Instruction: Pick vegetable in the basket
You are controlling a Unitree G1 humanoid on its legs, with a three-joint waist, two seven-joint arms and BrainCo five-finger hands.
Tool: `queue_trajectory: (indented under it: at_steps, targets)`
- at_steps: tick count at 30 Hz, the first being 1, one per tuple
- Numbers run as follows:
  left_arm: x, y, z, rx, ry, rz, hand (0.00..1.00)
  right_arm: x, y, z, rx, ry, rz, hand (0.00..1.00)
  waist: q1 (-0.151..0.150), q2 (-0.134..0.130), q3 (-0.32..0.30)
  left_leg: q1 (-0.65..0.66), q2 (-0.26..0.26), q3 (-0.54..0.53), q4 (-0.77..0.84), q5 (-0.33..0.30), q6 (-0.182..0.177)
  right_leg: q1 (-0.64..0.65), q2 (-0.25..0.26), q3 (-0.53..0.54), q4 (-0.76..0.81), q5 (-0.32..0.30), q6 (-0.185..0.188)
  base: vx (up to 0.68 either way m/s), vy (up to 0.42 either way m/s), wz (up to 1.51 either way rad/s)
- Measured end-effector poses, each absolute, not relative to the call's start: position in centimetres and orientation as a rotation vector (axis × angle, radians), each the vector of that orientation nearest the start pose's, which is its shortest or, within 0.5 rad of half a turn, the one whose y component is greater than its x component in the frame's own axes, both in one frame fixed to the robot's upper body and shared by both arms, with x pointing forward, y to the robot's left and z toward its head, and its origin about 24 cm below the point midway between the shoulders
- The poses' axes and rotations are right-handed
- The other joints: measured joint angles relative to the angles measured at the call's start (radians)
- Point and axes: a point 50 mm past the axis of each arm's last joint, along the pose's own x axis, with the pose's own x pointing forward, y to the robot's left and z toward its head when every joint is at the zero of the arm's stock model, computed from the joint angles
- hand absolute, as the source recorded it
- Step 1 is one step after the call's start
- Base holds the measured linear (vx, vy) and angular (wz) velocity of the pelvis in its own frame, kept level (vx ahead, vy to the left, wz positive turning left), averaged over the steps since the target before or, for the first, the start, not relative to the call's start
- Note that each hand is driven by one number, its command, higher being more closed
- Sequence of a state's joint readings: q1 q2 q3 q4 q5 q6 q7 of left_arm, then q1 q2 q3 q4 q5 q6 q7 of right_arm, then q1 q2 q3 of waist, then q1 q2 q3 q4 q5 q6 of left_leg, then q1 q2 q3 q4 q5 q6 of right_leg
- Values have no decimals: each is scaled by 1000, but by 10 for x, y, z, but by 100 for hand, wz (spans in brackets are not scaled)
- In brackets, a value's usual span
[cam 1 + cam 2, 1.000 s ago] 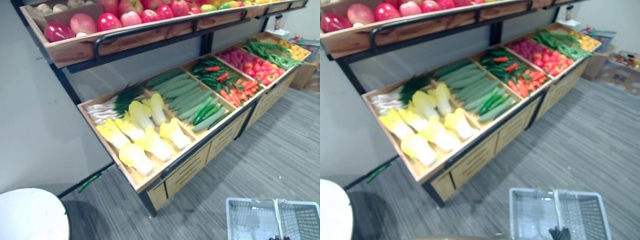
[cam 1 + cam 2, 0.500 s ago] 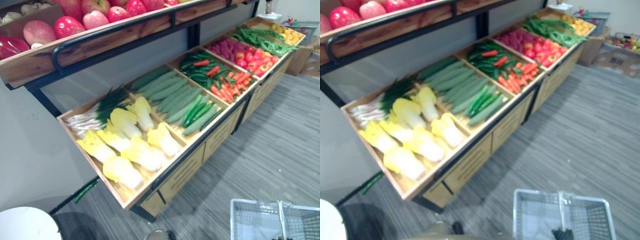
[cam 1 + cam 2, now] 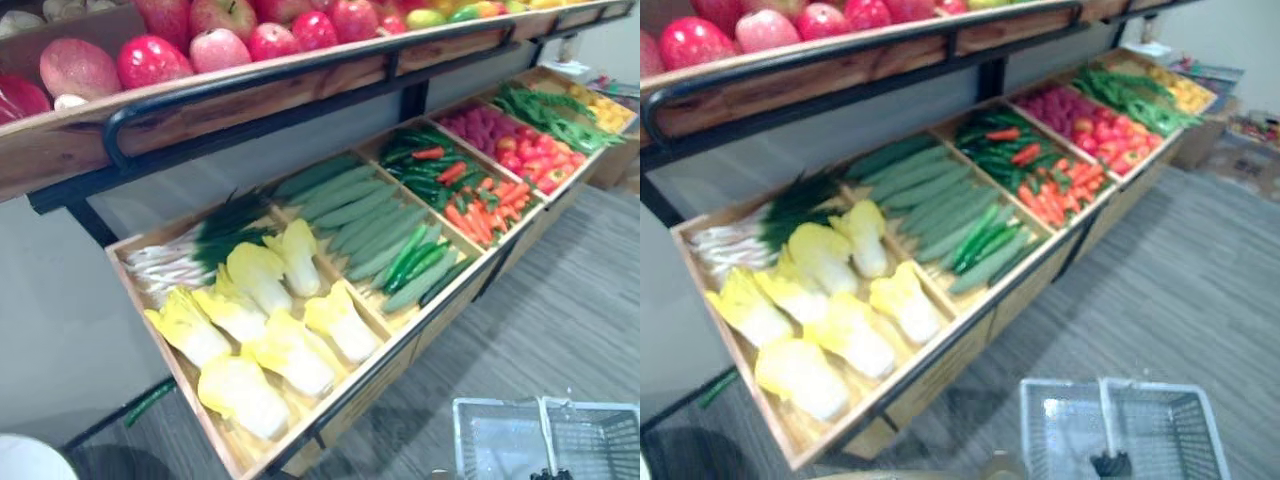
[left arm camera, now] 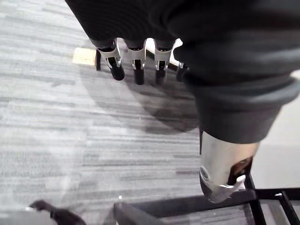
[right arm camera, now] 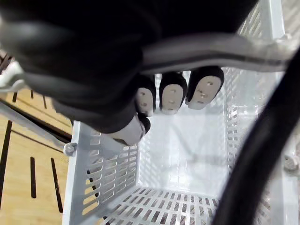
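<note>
Below the wooden display bins point(image 3: 215, 445), the right hand point(image 3: 1110, 465) curls round the handle point(image 3: 1106, 410) of the white basket point(image 3: 1165, 435). Pale napa cabbages point(image 3: 260, 280) lie in the nearest bin, scallions point(image 3: 190, 255) behind them, cucumbers point(image 3: 360, 210) in the next. Over the grey floor point(image 4: 70, 131) the left hand point(image 4: 137, 58) hangs with fingers straight, thumb apart, holding nothing.
</note>
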State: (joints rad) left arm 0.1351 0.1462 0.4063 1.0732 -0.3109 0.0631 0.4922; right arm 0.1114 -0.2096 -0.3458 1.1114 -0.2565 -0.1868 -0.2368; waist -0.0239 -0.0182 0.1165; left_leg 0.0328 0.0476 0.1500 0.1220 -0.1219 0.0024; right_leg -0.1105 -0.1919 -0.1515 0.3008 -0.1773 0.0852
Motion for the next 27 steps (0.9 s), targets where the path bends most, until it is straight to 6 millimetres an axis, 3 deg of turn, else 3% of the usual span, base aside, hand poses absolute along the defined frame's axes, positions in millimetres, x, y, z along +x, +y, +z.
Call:
queue_trajectory:
  at_steps: [1, 2, 3, 4, 6, 9, 11, 14, 17, 18, 20, 21, 24, 27]
  targets:
    - [39, 271, -152, -85, 1214, 1084, 0, 75, -278, -142, -363, 1004, -486, 100, 1, -22, 1, -13, -4, -20, 12, -6, -12, 5, -1, 28, -64, 75, -12, 225, -305, 117]
    - [47, 271, -151, -99, 1193, 1072, 0, 73, -276, -143, -355, 1018, -492, 100, 1, -23, 15, -27, 17, -79, 22, -16, -38, 31, 26, 58, -69, 90, 39, 161, -326, 105]
    - [46, 268, -153, -114, 1197, 1063, 0, 74, -279, -142, -356, 1009, -511, 100, 3, 6, 22, -28, 61, -120, 18, -26, -59, 29, 70, 92, -26, 92, 37, 152, -313, 105]
    - [45, 267, -153, -118, 1200, 1062, 0, 73, -278, -142, -347, 1012, -519, 100, 4, 17, 26, -25, 79, -143, 16, -26, -67, 28, 91, 124, -1, 92, 36, 185, -301, 96]
    - [42, 266, -154, -141, 1203, 1078, 0, 67, -275, -144, -331, 1026, -536, 100, 8, 33, 21, -14, 119, -202, -18, -4, -102, 30, 139, 169, 49, 77, 15, 150, -234, 86]
    - [36, 263, -155, -197, 1211, 1120, 0, 73, -268, -145, -320, 1016, -518, 100, 54, 11, 17, -35, 142, -250, -34, 30, -144, 55, 153, 104, 21, 3, -1, 52, -247, 49]
    - [30, 258, -157, -212, 1233, 1126, 0, 79, -265, -145, -322, 1012, -491, 100, 58, 4, 20, -56, 148, -261, -21, 48, -160, 79, 157, 68, -13, -21, -19, -29, -198, 57]
    - [16, 246, -162, -236, 1284, 1127, 0, 75, -267, -146, -286, 1035, -524, 100, 55, 5, 19, -86, 154, -242, -10, 95, -144, 103, 158, -1, -49, -31, -37, -89, -126, 70]
    - [3, 236, -165, -236, 1344, 1119, 0, 66, -276, -146, -245, 1059, -609, 100, 55, 4, 22, -91, 152, -93, 15, 92, -123, 110, 135, -63, -54, -49, -71, -105, -39, 53]
    - [-2, 235, -165, -248, 1357, 1143, 0, 61, -280, -145, -236, 1071, -641, 100, 53, 8, 24, -81, 128, -33, 29, 76, -100, 109, 115, -72, -56, -64, -82, -54, 12, 34]
    - [-4, 236, -165, -236, 1355, 1174, 0, 56, -285, -144, -228, 1080, -672, 100, 52, 16, 22, -78, 106, -6, 4, 75, -88, 97, 102, -78, -57, -61, -78, -60, 78, 26]
    - [-5, 239, -163, -215, 1342, 1208, 0, 51, -289, -144, -215, 1092, -701, 100, 53, 33, 12, -67, 95, 3, -41, 93, -79, 99, 90, -76, -75, -41, -56, -70, 124, 12]
    - [-7, 246, -159, -174, 1299, 1295, 0, 41, -292, -144, -202, 1117, -733, 100, 48, 35, 7, -25, 69, 3, -135, 131, -79, 126, 80, -77, -132, -8, -40, 3, 104, 3]
    - [13, 263, -150, -137, 1131, 1412, 0, 27, -293, -145, -182, 1148, -781, 100, 26, 38, -11, 0, 43, -25, -221, 185, -75, 140, 65, -107, -163, 14, -26, 64, 80, 26]
